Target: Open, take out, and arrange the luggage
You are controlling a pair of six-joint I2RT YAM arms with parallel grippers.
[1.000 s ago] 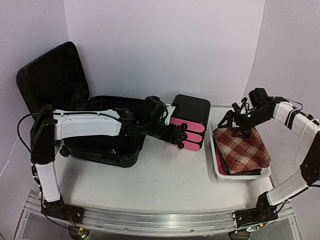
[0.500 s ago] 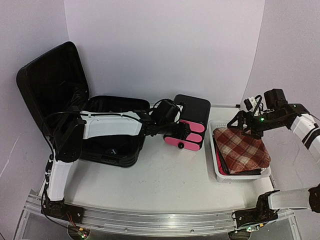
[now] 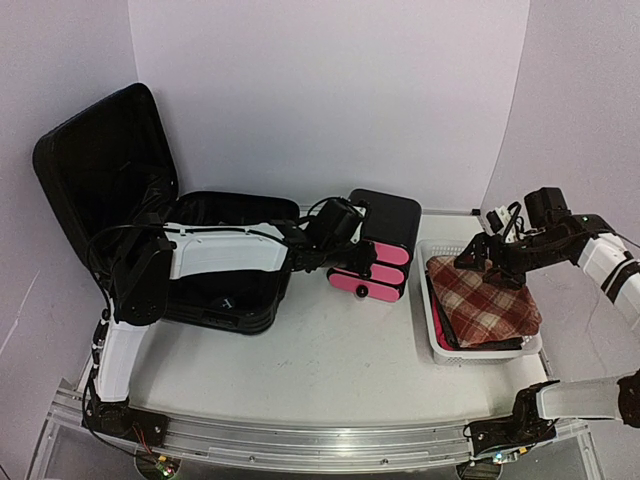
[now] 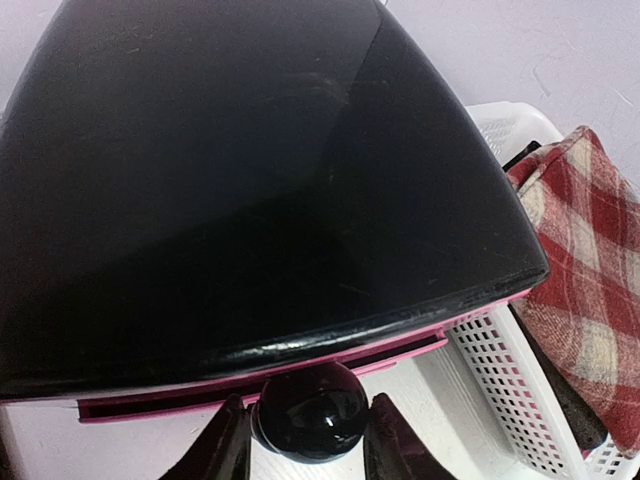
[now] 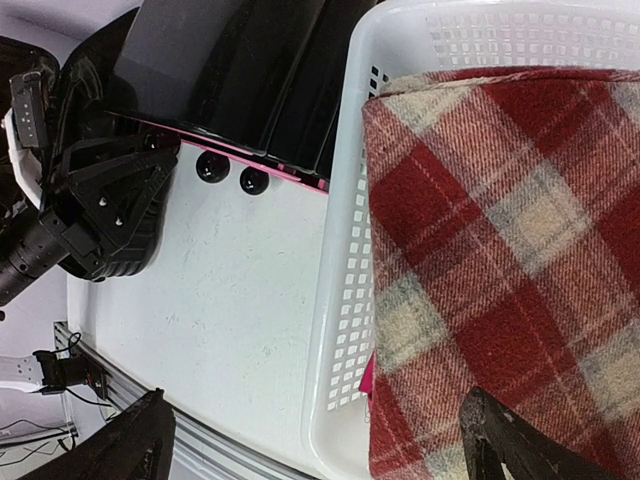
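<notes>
Bare worktop (image 3: 330, 350) noted open from 5 to 7 o'clock. Luggage (image 3: 215, 305) shell at 9 o'clock is barred from above by the left arm (image 3: 220, 250); its raised lid (image 3: 100, 150) walls off 10 o'clock. Only a narrow lane is left between drawer box (image 3: 390, 212) and basket (image 3: 432, 335) at 3 o'clock. Basket is filled by plaid cloth (image 3: 485, 300).
</notes>
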